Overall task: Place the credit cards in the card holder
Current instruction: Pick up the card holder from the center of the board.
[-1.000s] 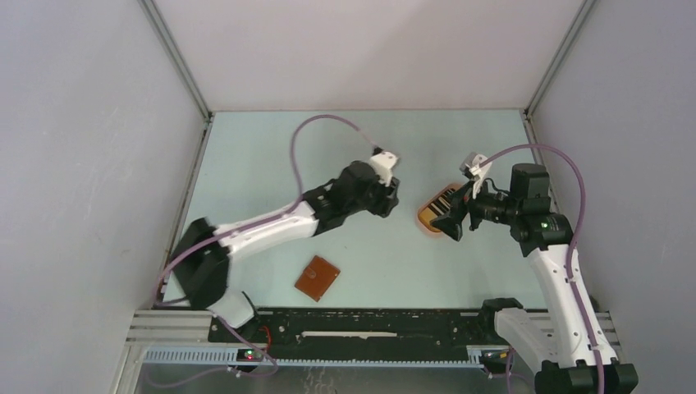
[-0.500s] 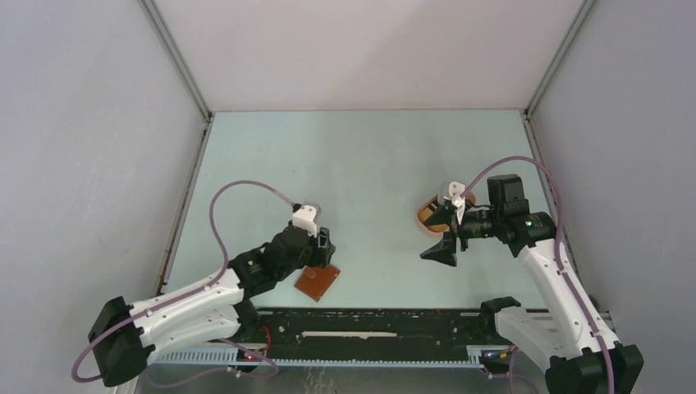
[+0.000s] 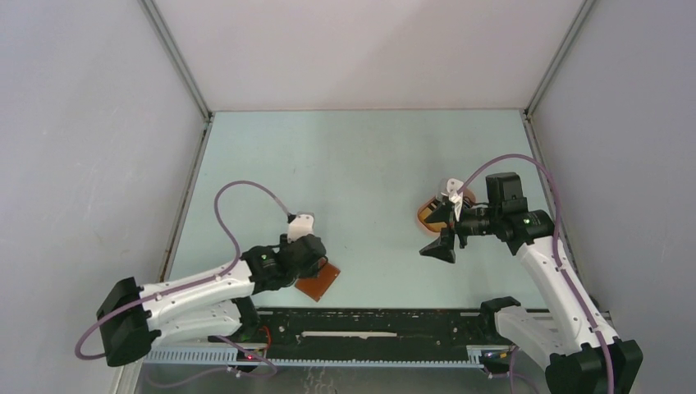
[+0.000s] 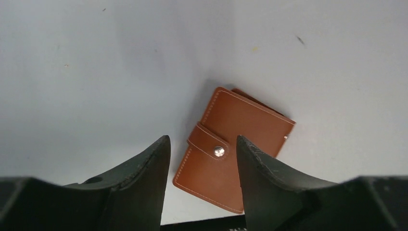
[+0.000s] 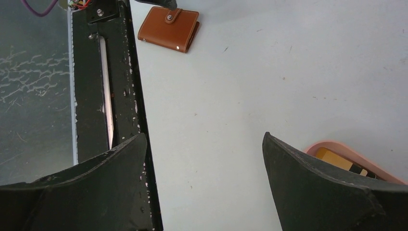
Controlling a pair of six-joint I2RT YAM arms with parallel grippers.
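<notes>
The left fingers are hanging spread apart over the card holder, pinching nothing. In the left wrist view the reddish-brown holder is showing in the gap between the two tips and reaching away beyond them. Whether the tips are touching the leather I cannot tell. The holder is lying flat and folded shut on the pale surface, so its inside is hidden. Its snap tab is fastened, with the metal stud facing up, and the whole thing is sitting at a slant to the line of the fingers. On the near side of the fingers a black rail is running along the edge of the surface, close to the holder's nearest corner.

The right fingers are also hanging spread wide, gripping nothing, with the pale surface showing in the gap. Just past the outer side of the right-hand finger, a pink tray is peeking out. The credit cards are lying in it: a yellow-orange one and a black one beside it are showing, while the finger is covering the rest. In the overhead view the tray is lying just behind these fingers, partly hidden by the wrist. The holder is lying well apart from them, far ahead of their left-hand tip, next to the black rail.
</notes>
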